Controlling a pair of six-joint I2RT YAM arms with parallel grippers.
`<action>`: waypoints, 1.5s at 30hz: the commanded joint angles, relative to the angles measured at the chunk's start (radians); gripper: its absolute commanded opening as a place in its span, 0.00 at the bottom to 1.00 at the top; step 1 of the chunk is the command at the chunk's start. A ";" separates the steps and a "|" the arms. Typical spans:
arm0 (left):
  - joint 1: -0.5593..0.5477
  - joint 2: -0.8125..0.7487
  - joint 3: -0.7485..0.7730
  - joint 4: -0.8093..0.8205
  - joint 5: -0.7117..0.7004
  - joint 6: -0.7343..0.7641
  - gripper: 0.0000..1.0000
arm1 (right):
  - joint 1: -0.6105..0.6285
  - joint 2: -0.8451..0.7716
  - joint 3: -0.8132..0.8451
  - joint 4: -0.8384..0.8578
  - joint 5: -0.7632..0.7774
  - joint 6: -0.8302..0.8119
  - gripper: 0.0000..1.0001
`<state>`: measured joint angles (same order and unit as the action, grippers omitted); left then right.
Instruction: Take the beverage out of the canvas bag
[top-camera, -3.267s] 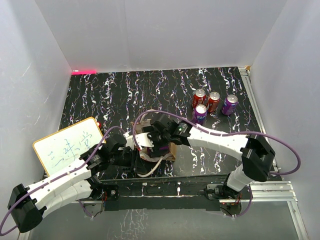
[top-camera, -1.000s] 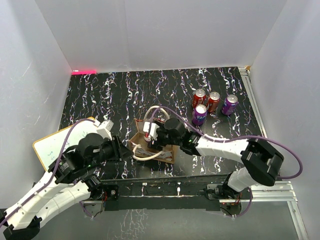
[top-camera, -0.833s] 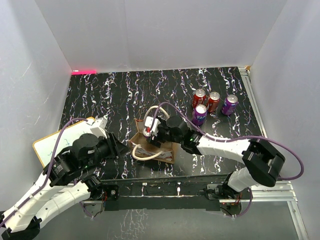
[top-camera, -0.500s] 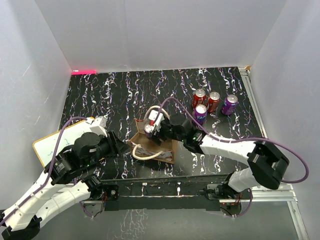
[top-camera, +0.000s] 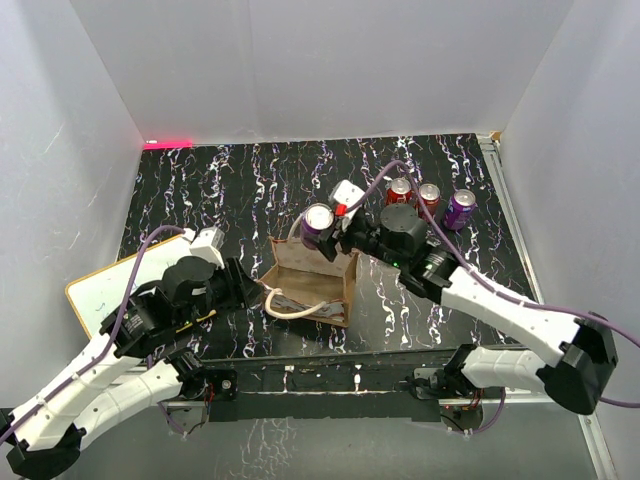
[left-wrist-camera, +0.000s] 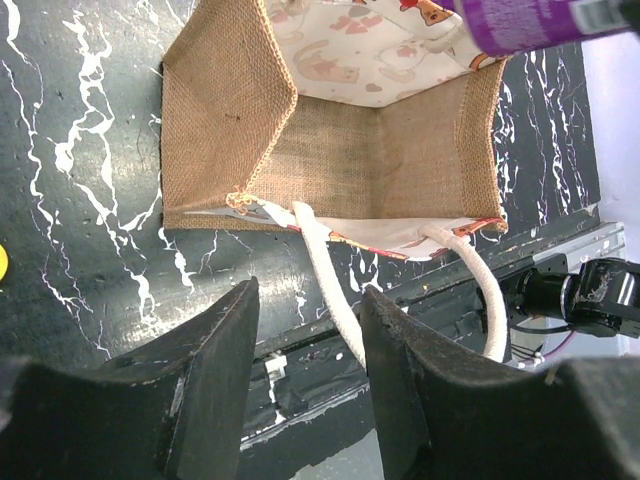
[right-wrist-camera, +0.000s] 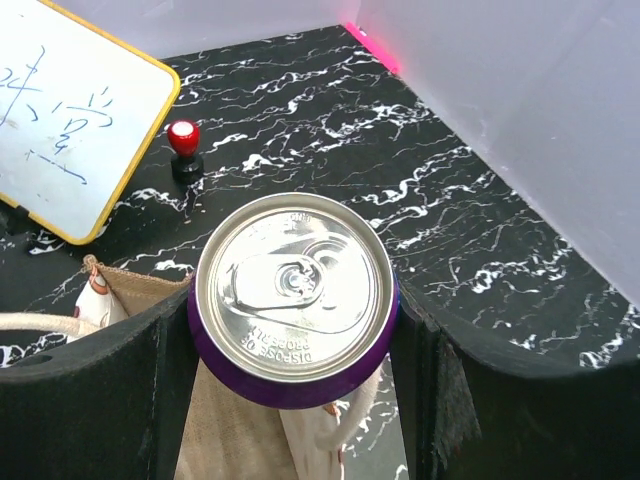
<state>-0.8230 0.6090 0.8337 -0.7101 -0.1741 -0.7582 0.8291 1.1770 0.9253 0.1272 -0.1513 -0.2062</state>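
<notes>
Right wrist view: the right gripper (right-wrist-camera: 295, 345) is clenched on the sides of a purple can (right-wrist-camera: 293, 280), which stands upright with its lid up, above the far rim of the canvas bag (right-wrist-camera: 225, 435). From the top view the can (top-camera: 319, 222) looks clear of the bag (top-camera: 310, 285), which stands open on the worktop (top-camera: 220, 190). The left gripper (left-wrist-camera: 305, 390) hangs released at the bag's left side, grasping nothing, with a rope handle (left-wrist-camera: 325, 270) trailing toward it. The lift-out step seems nearly finished. Next, the can needs carrying clear of the rim and handles, then setting upright on bare worktop, perhaps near the 3 cans (top-camera: 428, 197) visible at far right.
</notes>
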 joint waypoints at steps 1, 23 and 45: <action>-0.005 0.012 0.049 0.016 -0.025 0.033 0.45 | -0.009 -0.129 0.096 -0.043 0.082 -0.052 0.08; -0.005 0.059 0.063 0.038 -0.026 0.045 0.72 | -0.062 -0.673 -0.601 -0.011 0.789 0.202 0.08; -0.005 -0.054 0.090 -0.061 -0.065 0.016 0.91 | -0.744 -0.083 -0.670 0.807 0.168 0.176 0.08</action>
<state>-0.8230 0.5705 0.8787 -0.7387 -0.2085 -0.7422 0.0959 1.0187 0.2317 0.5610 0.1303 -0.0307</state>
